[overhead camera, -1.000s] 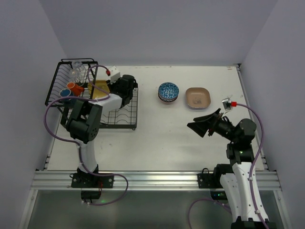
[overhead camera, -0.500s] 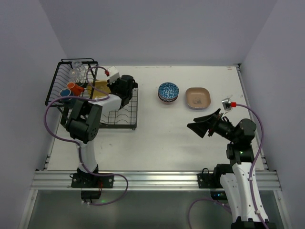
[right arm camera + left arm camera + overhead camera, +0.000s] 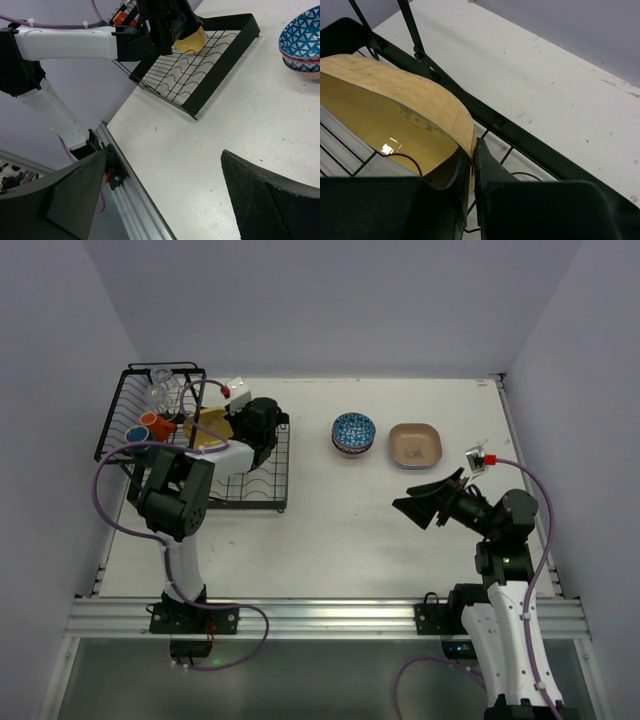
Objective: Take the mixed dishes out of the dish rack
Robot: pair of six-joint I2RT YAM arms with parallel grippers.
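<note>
Yellow plate (image 3: 385,117) at the dish rack (image 3: 262,492) is pinched by left gripper (image 3: 472,152); right gripper (image 3: 162,162) gapes

Left arm (image 3: 180,495) and right arm (image 3: 505,515): white link shells, black joint housings. Purple cable (image 3: 60,24) loops along each, white zip ties. Small white camera block (image 3: 237,390) with red connector at each wrist. Gripper fingers (image 3: 265,200) black, pads finely textured.

The overhead camera looks down on the whole table (image 3: 340,530). Left wrist peers close at the dish rack (image 3: 520,134) (right wrist sees it from afar).
</note>
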